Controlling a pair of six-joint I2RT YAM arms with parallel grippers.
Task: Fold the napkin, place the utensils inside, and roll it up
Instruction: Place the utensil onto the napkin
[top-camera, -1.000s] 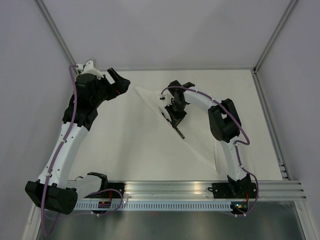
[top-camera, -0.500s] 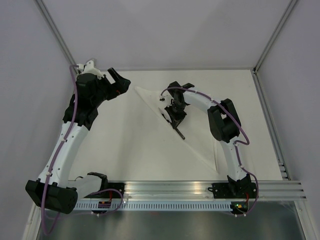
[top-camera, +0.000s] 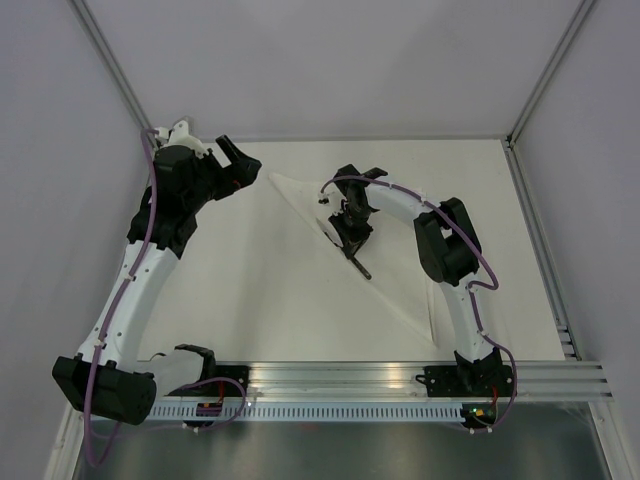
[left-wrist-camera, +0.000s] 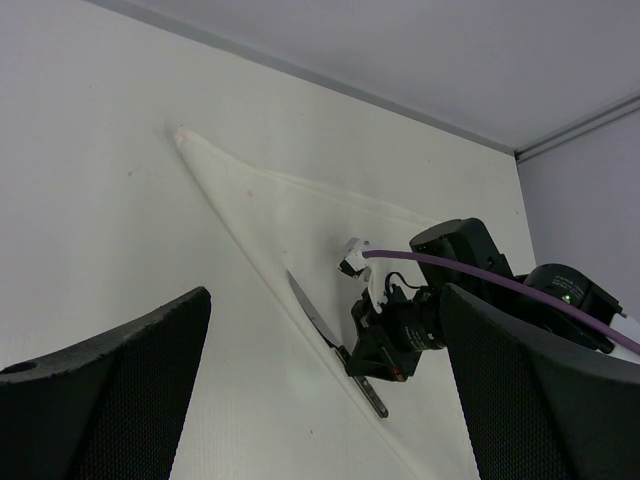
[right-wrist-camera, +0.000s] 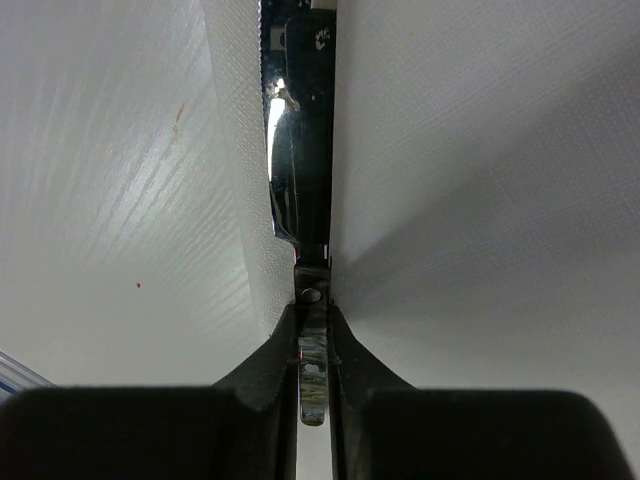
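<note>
At frame centre the right hand (top-camera: 350, 244), pinched shut on the slim silver-bladed, dark-handled knife (top-camera: 360, 266), held it along the long edge of the triangular white cloth napkin (top-camera: 395, 270) — best laid flat, just inside that edge — while the left hand (top-camera: 243, 165) gaped empty upper left.

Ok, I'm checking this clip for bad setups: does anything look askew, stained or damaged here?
Nothing serious. The napkin lies as a neat triangle, and the knife runs along its long edge, its handle held in the right gripper, jaws shut. Only a small brownish speck shows beside the blade.
</note>
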